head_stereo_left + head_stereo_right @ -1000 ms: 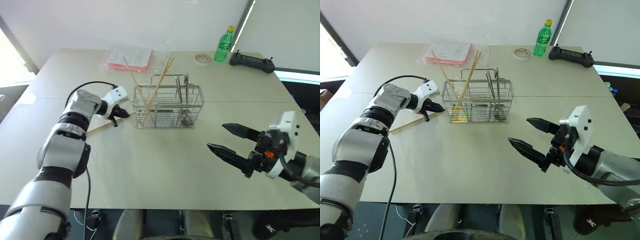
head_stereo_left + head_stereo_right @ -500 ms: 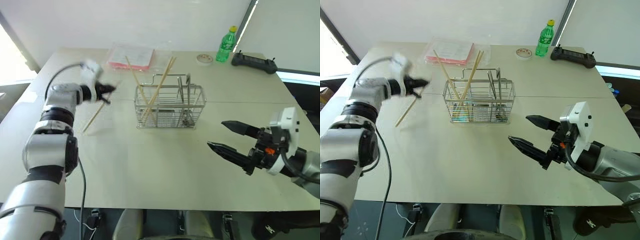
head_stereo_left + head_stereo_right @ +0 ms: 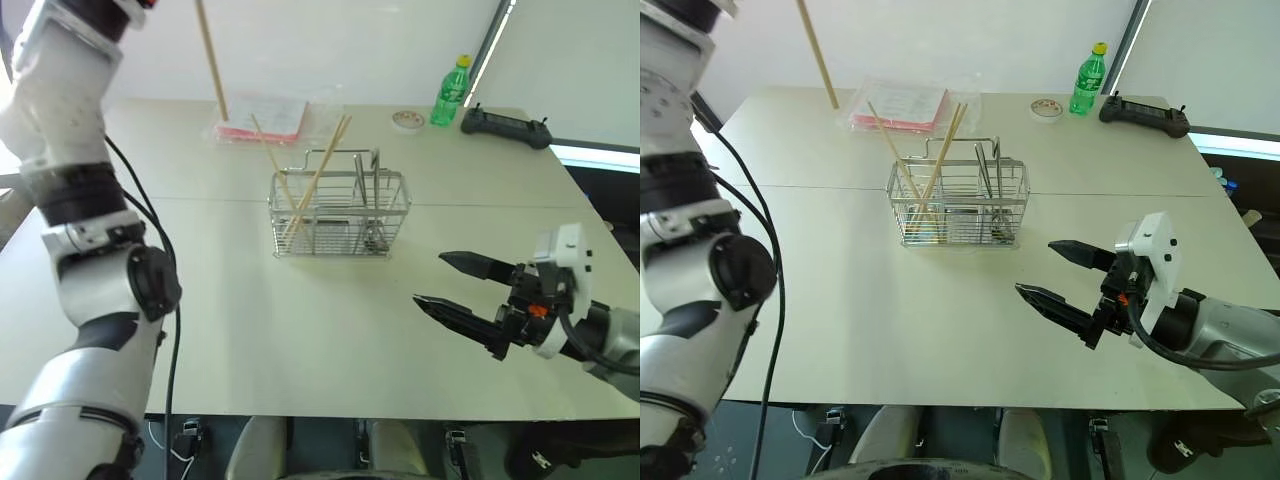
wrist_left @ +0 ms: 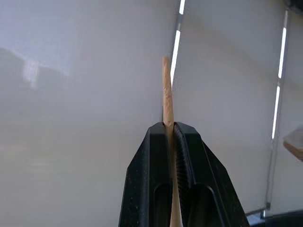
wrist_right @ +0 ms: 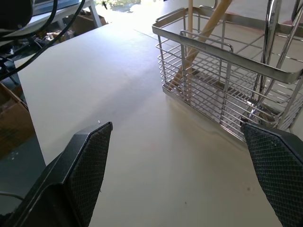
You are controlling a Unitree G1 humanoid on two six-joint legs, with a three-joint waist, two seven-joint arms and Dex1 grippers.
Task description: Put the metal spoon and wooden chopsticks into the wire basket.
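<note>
Left hand (image 4: 171, 130) clamped on one chopstick (image 3: 211, 60) raised high above desk (image 3: 300, 330); right hand (image 3: 450, 282) spread wide, empty, near basket (image 3: 338, 215).

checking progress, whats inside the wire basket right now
Inside the wire basket: three wooden chopsticks leaning out and the metal spoon, standing upright. Its bowl is hard to make out behind the wire grid.

Beige table (image 3: 300, 330): wire basket (image 3: 340, 215), bottle (image 3: 449, 90), controller (image 3: 505, 125), plastic sleeve (image 3: 262, 115).
</note>
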